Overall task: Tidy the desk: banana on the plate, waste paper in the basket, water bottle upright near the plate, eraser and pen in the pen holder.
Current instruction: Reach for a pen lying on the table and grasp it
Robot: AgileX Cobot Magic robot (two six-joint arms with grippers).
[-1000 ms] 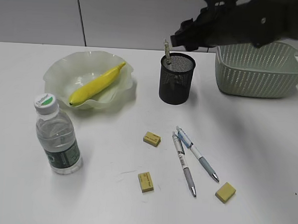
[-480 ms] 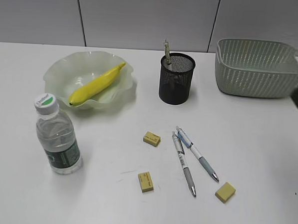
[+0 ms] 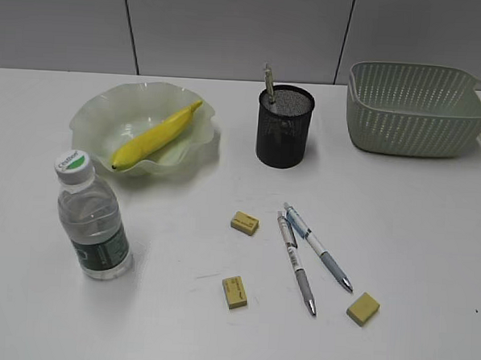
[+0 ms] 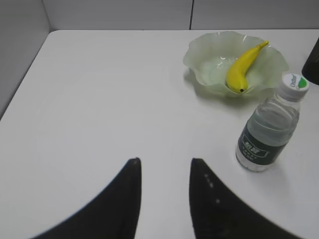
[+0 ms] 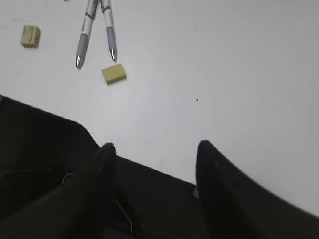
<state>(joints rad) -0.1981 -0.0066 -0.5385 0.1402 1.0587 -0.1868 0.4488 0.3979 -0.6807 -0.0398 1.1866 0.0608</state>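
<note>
Now the exterior view takes in the whole desk (image 3: 431, 238) with neither arm in sight, so the grippers show only in the wrist views. One banana (image 3: 156, 135) lies in the plate (image 3: 95, 108) at far left, and one water bottle (image 3: 93, 221) stands upright just nearer than the plate, on the left. One pen holder (image 3: 284, 126) stands at far centre with one pen (image 3: 268, 80) sticking up out of it, and one basket (image 3: 417, 109) sits far right; what lies inside it cannot be made out. On the near desk, count two loose pens, the left pen (image 3: 297, 264) and the right pen (image 3: 318, 247), lying side by side, nearly touching at their far ends. Count three erasers too: the far eraser (image 3: 245, 222) just left of the pens, the near-left eraser (image 3: 235, 292), and the near-right eraser (image 3: 364, 308) just beyond the pen tips. Over to the left wrist view: the left gripper (image 4: 164, 167) hangs released, jaws apart, above bare desk well left of the bottle and plate. The right wrist view adds the right gripper (image 5: 152, 149), also spread and holding nothing, over the near desk edge, with both pen tips and two erasers in shot.
</note>
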